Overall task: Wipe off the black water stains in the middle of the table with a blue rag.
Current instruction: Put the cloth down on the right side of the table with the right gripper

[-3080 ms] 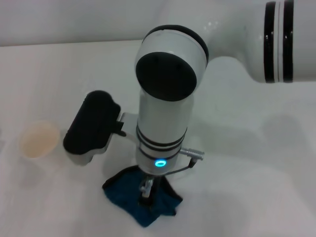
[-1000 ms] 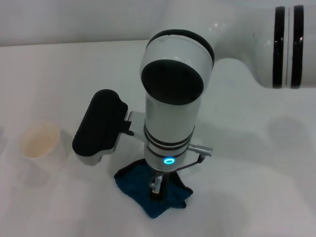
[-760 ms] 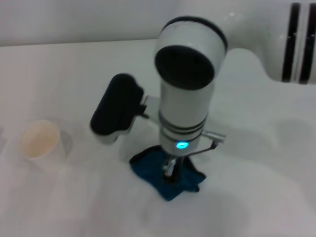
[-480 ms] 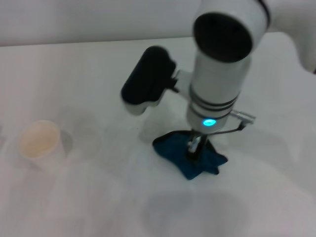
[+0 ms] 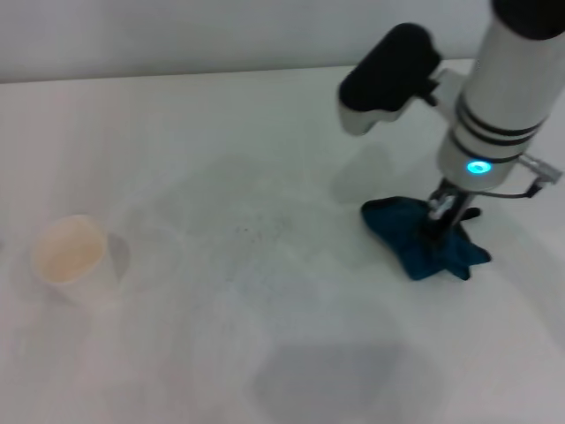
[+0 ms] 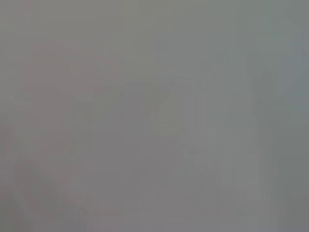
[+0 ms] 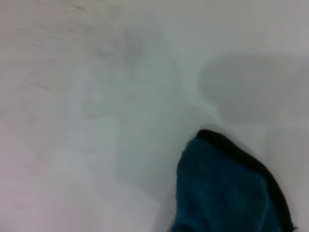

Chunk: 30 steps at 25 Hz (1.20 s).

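Your right gripper (image 5: 441, 215) is down at the right side of the large plain white tabletop (image 5: 265, 353), its fingers pinched onto the crumpled teal-blue cloth rag with black edging (image 5: 422, 240). The rag lies bunched on the table directly under the white forearm with its black bands and glowing blue ring light. In the right wrist view you see a corner of that rag (image 7: 227, 193), black hem curving along its edge, lying flat against the white surface.

Look toward the middle of the table: where you'd look for the black water stains (image 5: 252, 231), only a few tiny dark specks and a faint greyish smear show, well apart from the rag and to its left. The right wrist view shows the same pale streaking (image 7: 120, 48) on the table beyond the cloth.

Over at the far left of the table stands a white paper cup (image 5: 72, 259), upright, well clear of everything else.

Your left gripper does not appear in the head view, and the left wrist view gives only a flat grey blur.
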Available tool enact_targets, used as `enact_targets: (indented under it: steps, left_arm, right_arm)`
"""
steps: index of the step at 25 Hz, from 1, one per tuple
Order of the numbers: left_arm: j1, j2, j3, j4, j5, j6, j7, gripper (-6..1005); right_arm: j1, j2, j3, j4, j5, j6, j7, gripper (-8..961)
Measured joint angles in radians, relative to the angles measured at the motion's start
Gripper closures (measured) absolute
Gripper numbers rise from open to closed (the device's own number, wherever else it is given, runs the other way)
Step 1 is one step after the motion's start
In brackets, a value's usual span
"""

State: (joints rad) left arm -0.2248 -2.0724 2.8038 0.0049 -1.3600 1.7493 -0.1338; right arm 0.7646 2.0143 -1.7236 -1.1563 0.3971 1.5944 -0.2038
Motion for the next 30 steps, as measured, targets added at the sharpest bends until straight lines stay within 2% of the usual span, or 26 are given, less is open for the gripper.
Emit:
enact_targets:
  steps: [7,17,29,30]
  left_arm:
    - [-0.01,0.0,0.0,-0.008,-0.009,-0.001,-0.004,116]
    - [-0.033,0.001,0.0,-0.016,-0.009,-0.002,-0.003,115]
    - [-0.038,0.0,0.0,-0.02,-0.01,-0.013,-0.005,115]
    - [-0.038,0.0,0.0,-0.02,-0.01,-0.016,-0.005,115]
  right_arm:
    - [-0.055,-0.003,0.128,0.008,-0.07,0.009,-0.054,854]
    - [-0.082,0.0,0.146,0.001,-0.05,-0.003,-0.101,853]
    - [-0.073,-0.002,0.163,0.045,-0.051,0.001,-0.114,853]
    - [-0.074,-0.002,0.168,0.043,-0.051,0.003,-0.116,815]
